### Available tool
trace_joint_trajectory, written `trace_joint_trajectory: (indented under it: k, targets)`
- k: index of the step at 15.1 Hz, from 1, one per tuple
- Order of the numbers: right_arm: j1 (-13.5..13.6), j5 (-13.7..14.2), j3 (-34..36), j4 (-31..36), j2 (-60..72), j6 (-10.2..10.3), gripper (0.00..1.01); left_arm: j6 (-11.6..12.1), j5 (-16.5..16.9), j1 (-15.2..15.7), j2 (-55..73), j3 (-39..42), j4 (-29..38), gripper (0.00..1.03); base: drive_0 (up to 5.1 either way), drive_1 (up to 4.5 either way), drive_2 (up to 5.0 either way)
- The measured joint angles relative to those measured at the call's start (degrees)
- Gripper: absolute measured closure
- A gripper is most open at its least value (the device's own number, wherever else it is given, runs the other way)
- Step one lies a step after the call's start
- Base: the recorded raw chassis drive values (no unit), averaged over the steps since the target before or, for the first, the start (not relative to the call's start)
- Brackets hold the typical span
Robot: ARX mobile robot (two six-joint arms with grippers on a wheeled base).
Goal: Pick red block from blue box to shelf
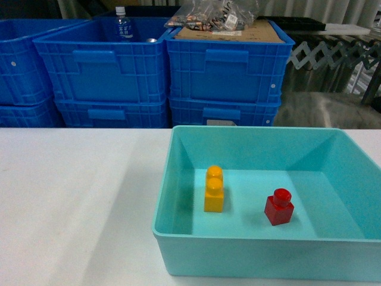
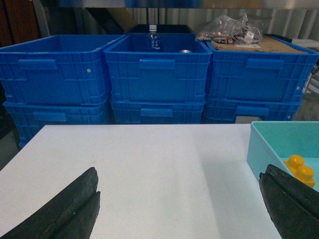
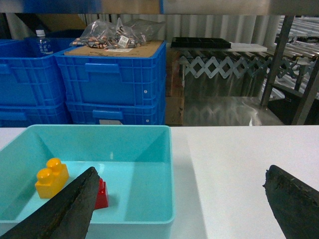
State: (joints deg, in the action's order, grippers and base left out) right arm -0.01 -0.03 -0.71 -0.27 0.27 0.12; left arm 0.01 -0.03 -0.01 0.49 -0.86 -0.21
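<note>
On the counter, right side: blue box, pale turquoise tub, set near the front edge; its right wall runs out of the head view.
Counter: white, bare surface from the tub's left wall to the left edge; bare too on the tub's right in the right wrist view.
Blue box contents: red block on the floor, right of centre, stud up; yellow brick, two studs, left of it, apart from it and from the walls.
Behind the counter's far edge: dark blue crates, stacked two high, side by side.
Crate contents: water bottle in the middle top crate; cardboard sheet with clear bags on the right top crate.
Left end effector: released, fingers wide apart above bare counter, left of the tub.
Right end effector: released, left finger over the tub's near rim, partly hiding the red block; the other over bare counter.
</note>
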Motion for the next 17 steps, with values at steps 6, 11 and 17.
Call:
trace_joint_trajectory:
  k: [6,11,17]
  targets:
    - [0.0,0.0,0.0,0.0,0.0,0.0,0.03,0.0,0.0,0.0,0.0,0.0,0.0,0.05,0.0,0.0,0.0]
    - [0.0,0.0,0.0,0.0,0.0,0.0,0.03,0.0,0.0,0.0,0.0,0.0,0.0,0.05,0.0,0.0,0.0]
    - [0.0,0.0,0.0,0.0,0.0,0.0,0.03,0.0,0.0,0.0,0.0,0.0,0.0,0.05,0.0,0.0,0.0]
